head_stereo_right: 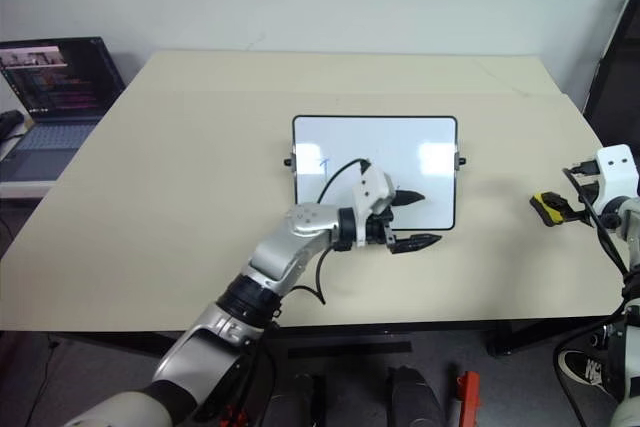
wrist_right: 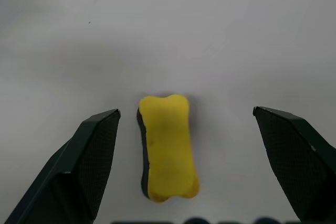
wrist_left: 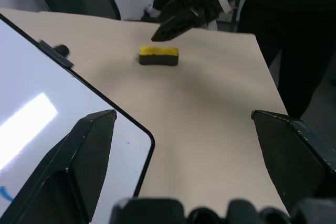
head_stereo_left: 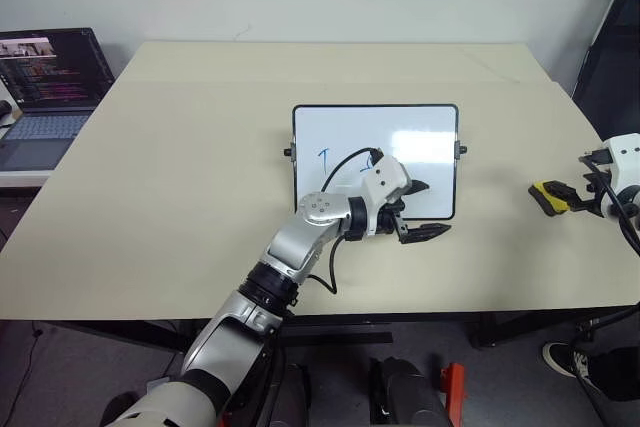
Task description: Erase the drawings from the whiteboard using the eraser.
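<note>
Step in hand, as I judge it: taking up the eraser (wrist_right: 167, 148); it lies flat on the desk (head_stereo_left: 150, 197) well to the right of the whiteboard (head_stereo_left: 420, 137), yellow face up, black part underneath; the drawings (head_stereo_left: 325, 158), thin blue strokes on the board's left half, are not yet wiped.

To do it well: right pincer (wrist_right: 186, 129) should come straight down with the eraser centred between its fingers; the block's long axis runs along the gap, so closing would take it across the narrow waist, a stable hold; grip low enough to catch the black part, but leave the felt free to meet the board; close gently, the block looks soft.

Right pincer: fingers spread wide, one on each side of the eraser, touching nothing; in the head views it sits just beside the eraser at the desk's right edge.

Left pincer (head_stereo_left: 418, 210): spread, empty, pointing rightward over the whiteboard's lower right corner; contact with the board cannot be told; it could steady the frame during wiping.

A laptop (head_stereo_left: 45, 87) stands at far left, clear of the work.
</note>
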Robot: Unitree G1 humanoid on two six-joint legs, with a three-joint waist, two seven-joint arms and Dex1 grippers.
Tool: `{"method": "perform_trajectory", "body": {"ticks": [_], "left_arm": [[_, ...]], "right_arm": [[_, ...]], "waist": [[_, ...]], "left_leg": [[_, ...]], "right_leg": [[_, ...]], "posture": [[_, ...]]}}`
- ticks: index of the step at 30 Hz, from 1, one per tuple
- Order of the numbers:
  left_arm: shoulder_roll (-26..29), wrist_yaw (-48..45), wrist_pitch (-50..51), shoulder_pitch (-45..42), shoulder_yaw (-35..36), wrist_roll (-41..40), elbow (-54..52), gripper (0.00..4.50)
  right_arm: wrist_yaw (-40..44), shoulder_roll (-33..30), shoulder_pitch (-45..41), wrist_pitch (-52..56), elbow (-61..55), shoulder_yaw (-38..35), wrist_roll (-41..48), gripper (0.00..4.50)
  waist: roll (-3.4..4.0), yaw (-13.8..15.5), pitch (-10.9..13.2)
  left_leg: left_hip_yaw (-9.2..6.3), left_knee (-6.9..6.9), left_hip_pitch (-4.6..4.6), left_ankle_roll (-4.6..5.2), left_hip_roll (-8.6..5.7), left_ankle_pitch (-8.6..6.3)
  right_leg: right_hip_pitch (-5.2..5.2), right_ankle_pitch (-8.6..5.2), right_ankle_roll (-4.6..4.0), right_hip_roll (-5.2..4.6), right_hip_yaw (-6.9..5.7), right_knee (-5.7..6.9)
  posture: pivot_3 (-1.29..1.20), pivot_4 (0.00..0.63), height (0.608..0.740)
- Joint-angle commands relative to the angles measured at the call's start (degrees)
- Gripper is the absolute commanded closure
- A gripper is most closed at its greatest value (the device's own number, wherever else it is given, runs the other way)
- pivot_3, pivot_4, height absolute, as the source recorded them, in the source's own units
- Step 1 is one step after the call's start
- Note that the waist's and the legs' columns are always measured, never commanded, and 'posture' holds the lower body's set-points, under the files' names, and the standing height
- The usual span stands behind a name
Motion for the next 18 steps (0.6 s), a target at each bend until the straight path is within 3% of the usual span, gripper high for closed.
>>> {"method": "perform_trajectory", "body": {"ticks": [1,18], "left_arm": [[-1.11,-0.93,-1.10,0.29,-0.54,0.61,-2.60,0.00],[0.33,-1.96,0.57,2.60,0.10,2.52,-5.21,0.00]], "right_arm": [[2.09,-0.83,-2.19,-1.82,2.40,-0.76,0.47,0.05],[3.61,1.32,-8.42,-8.36,15.64,1.37,-2.88,0.05]], "waist": [[0.01,0.03,-0.01],[0.11,-0.05,-0.06]], "left_leg": [[0.01,0.00,-0.01,0.00,-0.02,0.00],[0.00,0.02,0.00,0.00,-0.02,0.00]], "right_leg": [[0.00,-0.01,0.02,-0.02,0.01,0.00],[0.01,-0.01,0.03,-0.02,0.00,0.02]], "posture": [[0.00,0.150,0.740],[0.00,0.150,0.740]]}}
